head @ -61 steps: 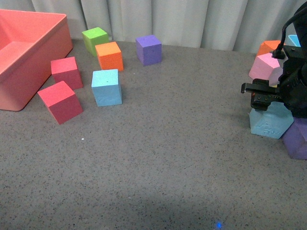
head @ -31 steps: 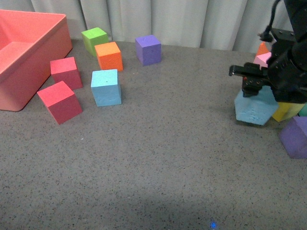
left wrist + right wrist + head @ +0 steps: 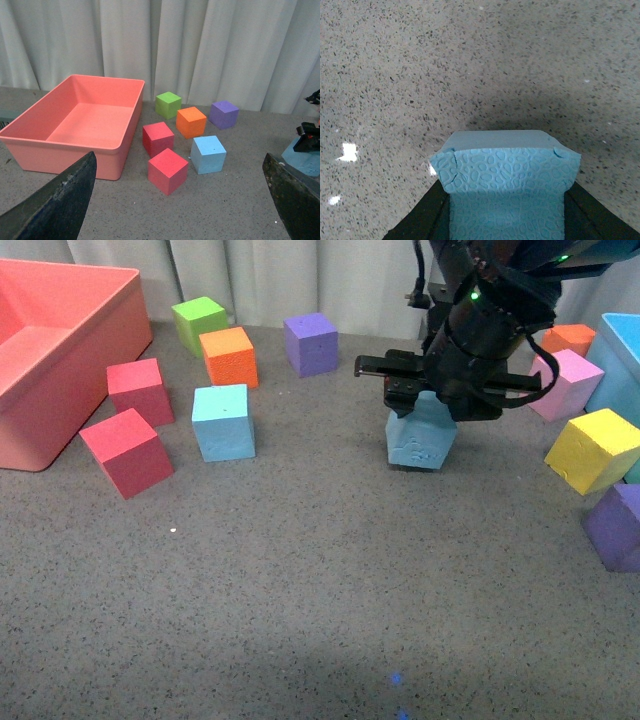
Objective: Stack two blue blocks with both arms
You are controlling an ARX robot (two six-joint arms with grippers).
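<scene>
Here, speckled tabletop [image 3: 300, 620], curtains [image 3: 250, 270], block [image 3: 420, 445] perhaps lifted

Grey speckled tabletop [image 3: 300, 590], white pleated curtain [image 3: 360, 280] along back; few glare spots.

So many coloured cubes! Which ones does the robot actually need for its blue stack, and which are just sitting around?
Needed: dented blue block, clamped in the right gripper; smooth blue block on the table.

Lying about: coral bin, near red cube, far red cube, green cube, orange cube, purple cube, pink cube, yellow cube, light blue bin.
</scene>
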